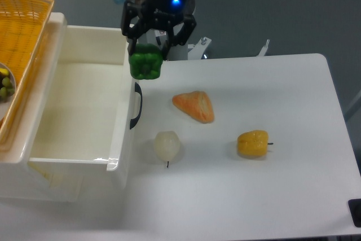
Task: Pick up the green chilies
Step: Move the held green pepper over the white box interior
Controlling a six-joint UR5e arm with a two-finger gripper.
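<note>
you had the green chilies (145, 66) pinched between the fingers of the gripper (148, 55), lifted off the table (271, 184) and hanging in the air over the right wall of the white bin (79, 117), near its black handle (137, 105). it looked like a light, stiff, glossy toy, so i judged it could slip if squeezed on a rounded lobe, and your hold across the upper part near the top seemed the sensible spot. the arm reached down from above and behind, wrist pointing almost straight down.
</note>
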